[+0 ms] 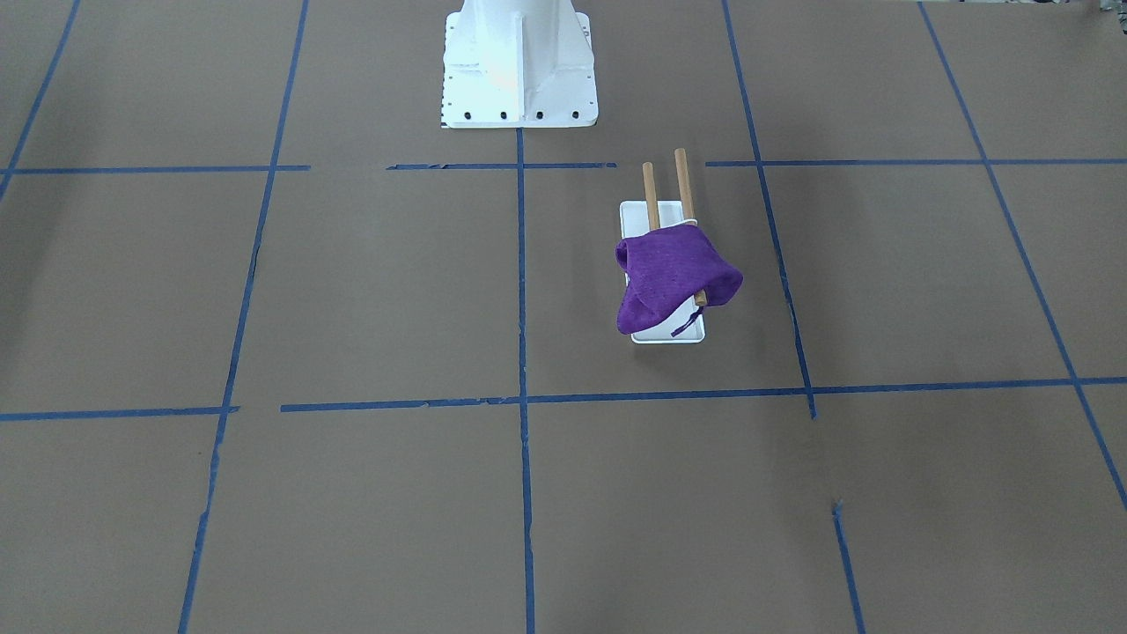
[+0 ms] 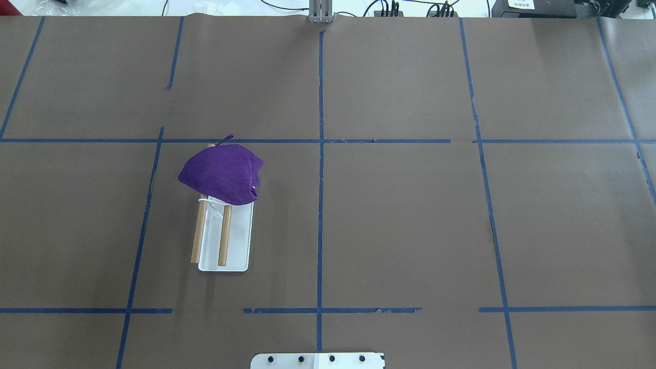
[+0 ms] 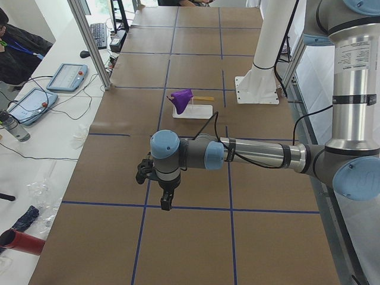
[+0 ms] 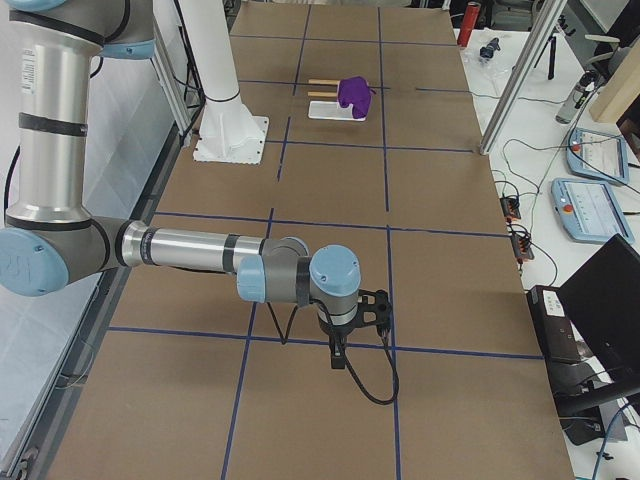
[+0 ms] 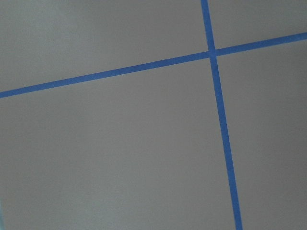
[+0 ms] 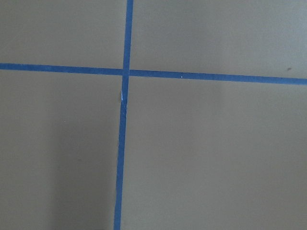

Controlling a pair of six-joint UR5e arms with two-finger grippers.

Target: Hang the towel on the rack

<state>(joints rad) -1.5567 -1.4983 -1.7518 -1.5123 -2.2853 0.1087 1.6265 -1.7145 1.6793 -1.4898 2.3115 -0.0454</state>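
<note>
The purple towel [image 1: 673, 277] lies bunched over the two wooden dowels of the rack [image 1: 680, 180], at the end away from the robot. It covers that end of the white base plate [image 2: 238, 241], and its thin loop [image 1: 682, 324] hangs down. The towel also shows in the overhead view [image 2: 220, 173]. My left gripper [image 3: 165, 202] shows only in the exterior left view, far from the rack and well above the table. My right gripper [image 4: 337, 357] shows only in the exterior right view, likewise far off. I cannot tell whether either is open or shut. Both wrist views show only table and tape.
The white bolted robot pedestal [image 1: 518, 66] stands behind the rack. Blue tape lines [image 2: 320, 154] grid the brown table. An aluminium post [image 3: 89, 41], tablets [image 3: 66, 76] and a seated person [image 3: 15, 47] are at the operators' side.
</note>
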